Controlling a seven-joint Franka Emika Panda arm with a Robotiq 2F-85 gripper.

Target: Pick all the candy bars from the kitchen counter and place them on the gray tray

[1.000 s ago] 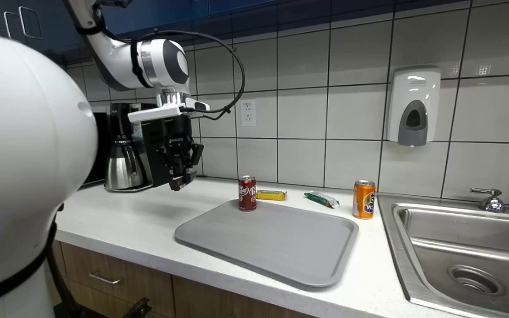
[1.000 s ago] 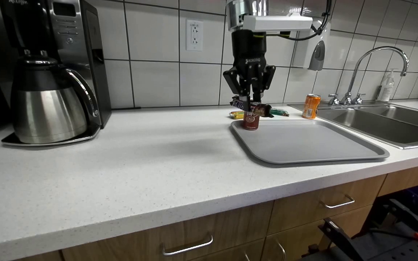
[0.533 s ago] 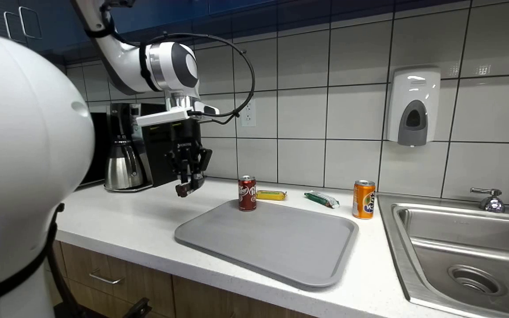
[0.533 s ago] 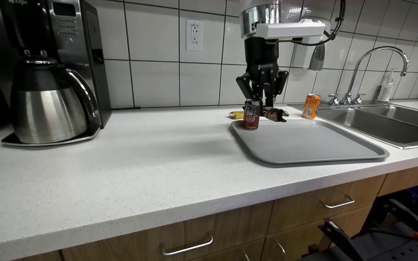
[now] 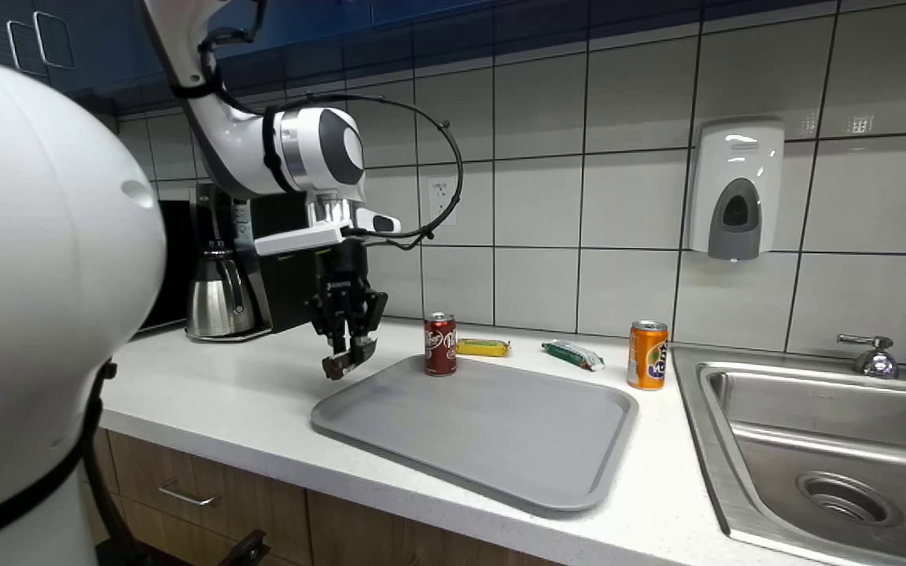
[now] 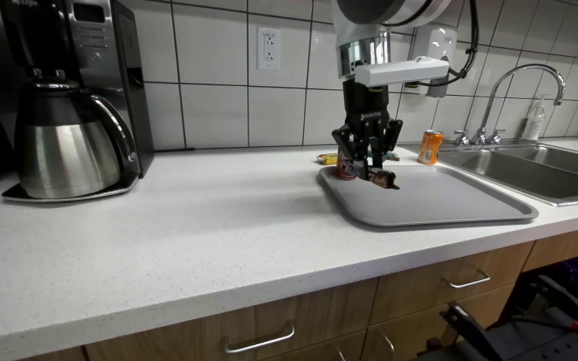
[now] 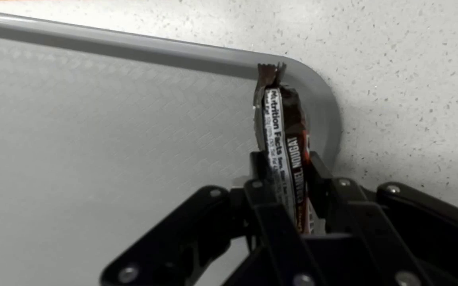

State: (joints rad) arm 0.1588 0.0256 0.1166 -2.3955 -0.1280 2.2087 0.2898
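My gripper [image 5: 351, 354] is shut on the dark candy bar [image 7: 278, 115]; it also shows in an exterior view [image 6: 383, 178]. The bar lies lengthwise between the fingertips, above the rounded corner of the gray tray [image 5: 484, 424]; in the wrist view the tray [image 7: 94, 131] is below it. The gripper and bar look raised above the counter [image 5: 256, 385]. The yellow bar [image 5: 483, 347] lies on the counter behind the red can. The green bar [image 5: 573, 355] lies on the counter behind the tray; in an exterior view only its end [image 6: 392, 156] shows.
The dark-red can [image 5: 440, 346] stands upright at the tray's back corner, close to the gripper. The orange can [image 5: 647, 355] stands upright between tray and steel sink [image 5: 830, 448]. A coffee maker [image 6: 68, 125] stands on the counter. A tiled wall runs behind.
My gripper, holding the dark bar, has moved toward the tray and the sink side, then lower toward the tray corner. The cans, tray and other two bars have not moved.
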